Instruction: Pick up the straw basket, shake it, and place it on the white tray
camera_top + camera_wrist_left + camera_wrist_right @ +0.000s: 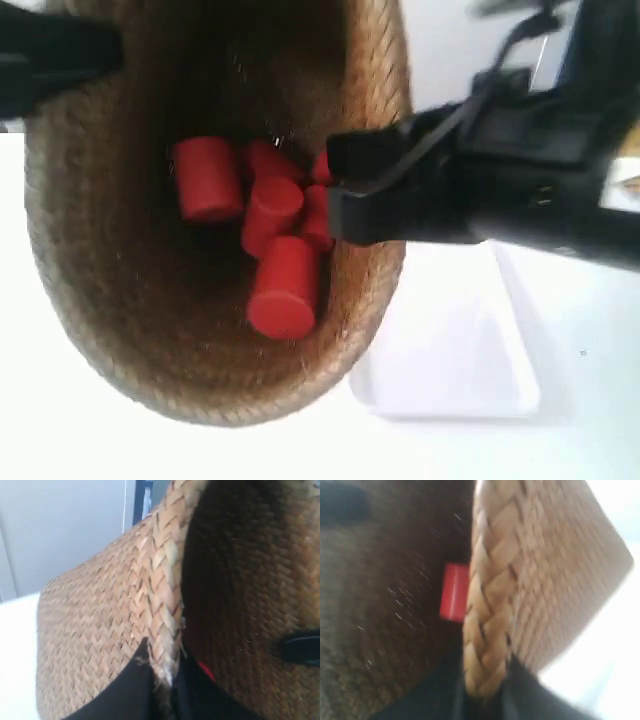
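Note:
The straw basket hangs tilted close to the exterior camera, held up off the table, its dark inside showing several red cylinders. The arm at the exterior view's right pinches the basket's rim with its gripper. The arm at the exterior view's left holds the opposite rim at the top left, gripper. In the left wrist view my left gripper is shut on the braided rim. My right gripper is shut on the braided rim too. The white tray lies on the table below, at the basket's right.
A white table surface spreads under the basket. A pale wall and a dark upright frame stand behind. One red cylinder shows inside the basket in the right wrist view.

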